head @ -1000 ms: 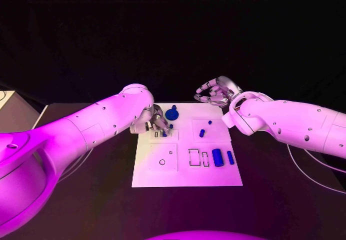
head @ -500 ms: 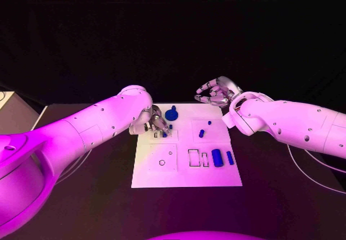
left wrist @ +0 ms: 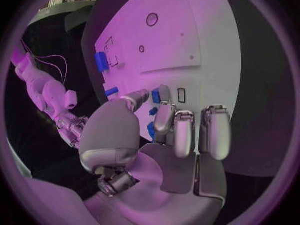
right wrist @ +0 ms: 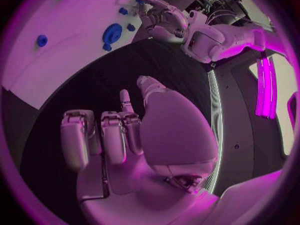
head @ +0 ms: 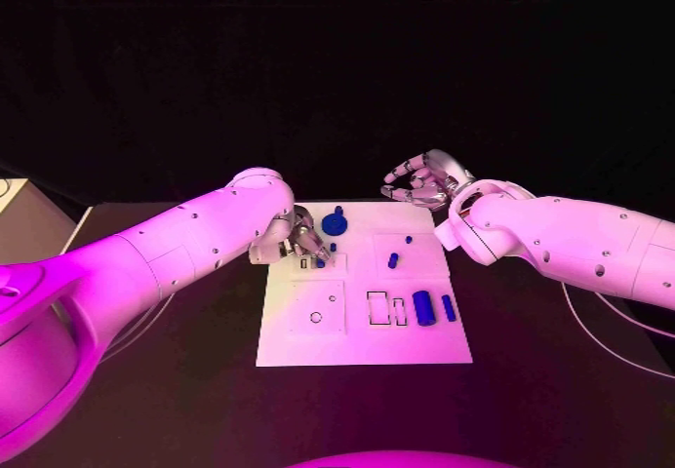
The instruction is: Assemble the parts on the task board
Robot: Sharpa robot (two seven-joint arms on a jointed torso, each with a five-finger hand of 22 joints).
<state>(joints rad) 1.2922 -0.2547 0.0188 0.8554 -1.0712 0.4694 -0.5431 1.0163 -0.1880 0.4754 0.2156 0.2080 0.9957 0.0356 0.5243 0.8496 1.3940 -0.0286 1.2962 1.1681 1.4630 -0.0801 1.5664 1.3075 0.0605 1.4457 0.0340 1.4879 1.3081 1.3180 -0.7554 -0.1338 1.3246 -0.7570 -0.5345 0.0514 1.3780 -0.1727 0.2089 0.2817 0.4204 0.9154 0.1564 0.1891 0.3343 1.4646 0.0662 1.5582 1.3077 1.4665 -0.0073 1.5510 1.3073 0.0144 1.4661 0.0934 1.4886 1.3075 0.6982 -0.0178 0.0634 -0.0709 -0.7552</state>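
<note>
The left hand's fingers (left wrist: 177, 130) are bunched together and pointing down onto the white rectangular task board (head: 422, 346), tips touching a small blue part (left wrist: 155, 97) near the board's far left corner. Can't honestly tell whether it's pinched or just being pressed. The left hand (head: 298, 241) sits over the board's left edge at the far end, arm coming in across the black table (head: 169, 390).

The right hand's fingers (right wrist: 103, 135) are curled in toward the palm with nothing in them. That right hand (head: 422, 181) hangs above the table just beyond the board's far right corner, clear of the board.

On the board itself: a round blue knob-like part (head: 335, 223) sits by the far edge, right next to the left hand. Two small blue pegs (head: 395, 259) are in the middle right area. A thick blue cylinder (head: 423, 306) and a thinner blue bar (head: 449, 308) lie side by side near the right edge, beside outlined rectangular slots (head: 378, 307). The near left part of the board is a white panel with round holes, and there's plenty of open table along the near and right edges.
</note>
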